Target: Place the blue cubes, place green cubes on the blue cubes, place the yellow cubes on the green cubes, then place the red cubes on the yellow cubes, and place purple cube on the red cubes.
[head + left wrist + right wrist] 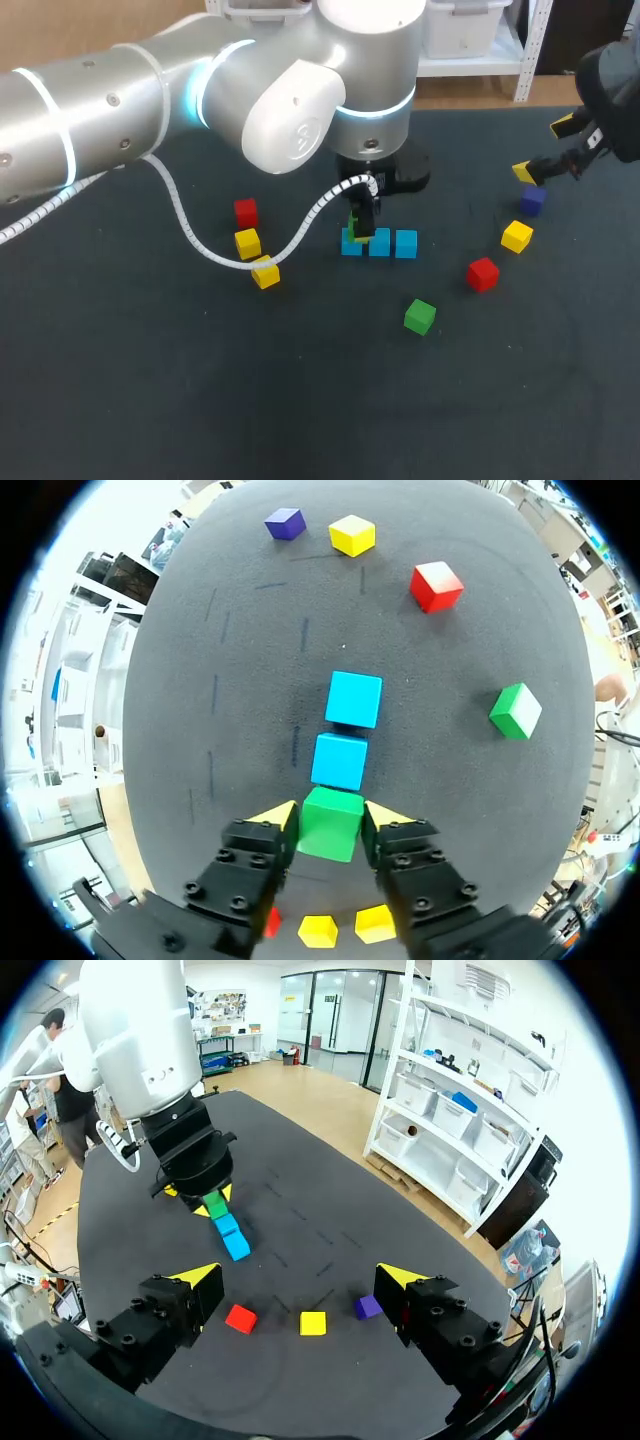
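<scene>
In L end effector [332, 816]: green cube [329, 832], plastic?

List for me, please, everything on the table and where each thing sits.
blue cubes: three, blue, row at mid-table.
green cubes: two, green; one held over the row's end, one loose right of the row.
yellow cubes: three, yellow; two left of the row, one right.
red cubes: two, red; one left, one right.
purple cube: one, purple, far right.
table: one, dark.
left gripper: shut on a green cube.
right gripper: open, above the purple cube.
</scene>
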Robot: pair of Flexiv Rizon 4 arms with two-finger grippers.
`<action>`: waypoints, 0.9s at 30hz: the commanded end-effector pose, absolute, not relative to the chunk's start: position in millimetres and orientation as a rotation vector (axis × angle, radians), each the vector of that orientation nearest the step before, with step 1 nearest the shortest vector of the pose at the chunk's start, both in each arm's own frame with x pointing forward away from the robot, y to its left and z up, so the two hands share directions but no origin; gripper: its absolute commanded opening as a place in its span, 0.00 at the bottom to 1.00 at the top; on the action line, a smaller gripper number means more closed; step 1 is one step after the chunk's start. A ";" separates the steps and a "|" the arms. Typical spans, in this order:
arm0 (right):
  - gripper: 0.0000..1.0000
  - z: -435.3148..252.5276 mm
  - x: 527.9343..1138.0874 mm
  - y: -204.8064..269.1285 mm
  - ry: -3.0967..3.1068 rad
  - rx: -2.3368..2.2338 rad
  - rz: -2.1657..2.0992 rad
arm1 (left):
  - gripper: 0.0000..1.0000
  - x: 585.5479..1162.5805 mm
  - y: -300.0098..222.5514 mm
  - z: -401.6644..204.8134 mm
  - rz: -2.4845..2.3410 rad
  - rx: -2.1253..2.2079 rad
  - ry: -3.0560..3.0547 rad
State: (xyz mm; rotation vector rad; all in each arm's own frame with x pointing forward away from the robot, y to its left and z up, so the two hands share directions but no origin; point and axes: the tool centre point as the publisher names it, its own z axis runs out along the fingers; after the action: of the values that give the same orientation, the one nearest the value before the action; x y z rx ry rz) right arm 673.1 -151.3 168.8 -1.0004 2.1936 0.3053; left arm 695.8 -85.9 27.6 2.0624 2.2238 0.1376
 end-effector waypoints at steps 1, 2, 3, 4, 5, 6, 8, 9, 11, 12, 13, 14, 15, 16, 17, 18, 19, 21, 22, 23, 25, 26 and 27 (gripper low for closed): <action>1.00 168.3 671.7 -151.2 2.192 -0.997 0.300 | 0.34 696.5 -86.0 28.3 0.133 2.062 2.223; 1.00 168.3 671.7 -151.2 2.192 -0.997 0.300 | 0.34 696.4 -86.1 28.4 0.132 2.062 2.222; 1.00 168.3 671.7 -151.2 2.192 -0.997 0.300 | 0.33 696.2 -86.3 28.6 0.131 2.063 2.222; 1.00 168.3 671.7 -151.2 2.192 -0.997 0.300 | 0.34 696.0 -86.5 28.8 0.130 2.064 2.221; 1.00 168.3 671.7 -151.2 2.192 -0.997 0.300 | 0.33 695.6 -86.6 29.0 0.128 2.066 2.220; 1.00 168.3 671.7 -151.2 2.192 -0.997 0.300 | 0.33 695.3 -86.7 29.1 0.127 2.067 2.219; 1.00 168.3 671.7 -151.2 2.192 -0.997 0.300 | 0.33 694.6 -86.8 29.5 0.123 2.071 2.216; 1.00 168.3 671.7 -151.2 2.192 -0.997 0.300 | 0.33 694.3 -86.8 29.8 0.122 2.072 2.214; 1.00 168.3 671.7 -151.2 2.192 -0.997 0.300 | 0.31 693.7 -87.2 31.0 0.119 2.076 2.208; 1.00 168.3 671.7 -151.2 2.192 -0.997 0.300 | 0.31 693.3 -87.4 31.6 0.115 2.077 2.206; 1.00 168.3 671.7 -151.2 2.192 -0.997 0.300 | 0.30 692.9 -87.6 32.1 0.114 2.079 2.204; 1.00 168.3 671.7 -151.2 2.192 -0.997 0.300 | 0.30 692.4 -88.0 32.7 0.112 2.080 2.201; 1.00 168.3 671.7 -151.2 2.192 -0.997 0.300 | 0.30 691.9 -88.3 33.2 0.111 2.081 2.198; 1.00 168.3 671.7 -151.2 2.192 -0.997 0.300 | 0.30 691.5 -88.7 33.5 0.110 2.083 2.195; 1.00 168.3 671.7 -151.2 2.192 -0.997 0.300 | 0.30 691.2 -89.1 33.7 0.109 2.084 2.192; 1.00 168.3 671.7 -151.2 2.192 -0.997 0.300 | 0.30 691.0 -89.4 33.7 0.108 2.086 2.189; 1.00 168.3 671.7 -151.2 2.192 -0.997 0.300 | 0.31 690.8 -89.8 33.5 0.108 2.087 2.187; 1.00 168.3 671.7 -151.2 2.192 -0.997 0.300 | 0.32 690.6 -90.5 32.4 0.109 2.091 2.182; 1.00 168.3 671.7 -151.2 2.192 -0.997 0.300 | 0.33 690.6 -90.6 31.7 0.111 2.093 2.180; 1.00 168.3 671.7 -151.2 2.192 -0.997 0.300 | 0.35 690.6 -90.8 31.0 0.113 2.095 2.178; 1.00 168.3 671.7 -151.2 2.192 -0.997 0.300 | 0.38 690.6 -91.1 30.0 0.120 2.100 2.173; 1.00 168.3 671.7 -151.2 2.192 -0.997 0.300 | 0.38 690.6 -91.2 29.8 0.121 2.101 2.172; 1.00 168.3 671.7 -151.2 2.192 -0.997 0.300 | 0.39 690.5 -91.3 29.7 0.121 2.103 2.171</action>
State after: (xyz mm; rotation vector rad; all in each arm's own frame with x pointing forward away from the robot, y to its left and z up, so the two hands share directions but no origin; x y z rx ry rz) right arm 673.1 -151.3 168.8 -1.0004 2.1936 0.3053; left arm 690.4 -91.3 30.6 2.1013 2.1739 0.1207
